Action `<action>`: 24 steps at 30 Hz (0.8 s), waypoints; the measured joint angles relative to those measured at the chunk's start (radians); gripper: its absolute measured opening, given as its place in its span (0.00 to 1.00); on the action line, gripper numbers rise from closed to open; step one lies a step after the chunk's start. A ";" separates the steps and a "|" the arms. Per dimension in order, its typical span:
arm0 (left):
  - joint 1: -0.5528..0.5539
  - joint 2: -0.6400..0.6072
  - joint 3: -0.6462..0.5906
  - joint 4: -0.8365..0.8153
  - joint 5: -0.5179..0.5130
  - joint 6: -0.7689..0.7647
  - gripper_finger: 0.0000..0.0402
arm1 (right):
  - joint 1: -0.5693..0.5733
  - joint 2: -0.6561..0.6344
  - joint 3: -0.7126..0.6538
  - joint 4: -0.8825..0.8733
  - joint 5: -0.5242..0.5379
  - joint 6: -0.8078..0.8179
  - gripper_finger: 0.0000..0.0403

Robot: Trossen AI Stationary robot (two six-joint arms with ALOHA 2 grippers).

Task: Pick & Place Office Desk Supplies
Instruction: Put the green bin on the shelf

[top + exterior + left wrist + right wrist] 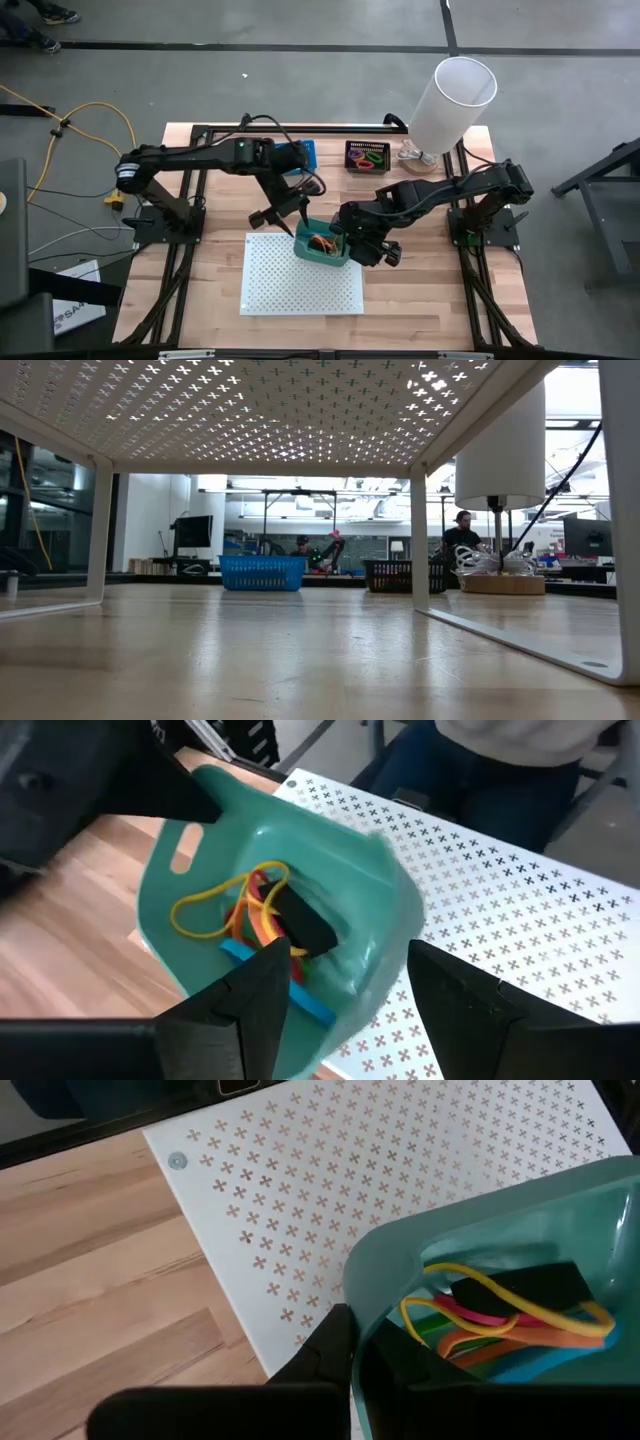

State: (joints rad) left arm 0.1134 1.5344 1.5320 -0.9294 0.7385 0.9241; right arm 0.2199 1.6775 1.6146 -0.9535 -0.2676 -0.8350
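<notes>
A teal-green bin (322,246) hangs tilted over the far right corner of the white perforated board (300,285). In it lie office desk supplies (255,915): a yellow rubber band, orange, pink, green and blue loops, and a black piece. My right gripper (360,1348) is shut on the bin's wall and shows in the high view (348,240) at the bin's right side. My left gripper (340,985) is open just above the bin's mouth, coming from the far left (284,218). Whether its fingers touch the bin I cannot tell. My right gripper pinches the bin's side wall at its rim (362,1295), one finger outside (325,1350) and one inside (405,1365). The fingers slant down from the table's right side. The bin sits tilted in the hold; whether its underside touches the board does not show.
A blue bin (305,155) and a black bin (367,157) with bright loops stand at the table's far edge. A lamp with a white shade (452,95) stands at the far right. Bare wood lies left and right of the board. People sit in the room beyond (462,535).
</notes>
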 joint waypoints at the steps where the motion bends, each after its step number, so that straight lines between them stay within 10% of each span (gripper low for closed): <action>1: 0.003 0.015 0.021 -0.014 0.005 0.000 0.49 | 0.000 0.000 0.000 0.000 0.000 0.000 0.01; 24: 0.001 0.067 0.072 -0.107 0.142 0.021 0.49 | 0.001 0.000 0.000 0.002 0.060 0.019 0.01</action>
State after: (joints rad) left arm 0.1146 1.6012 1.6043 -1.0363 0.8803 0.9455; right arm 0.2207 1.6775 1.6146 -0.9520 -0.2076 -0.8162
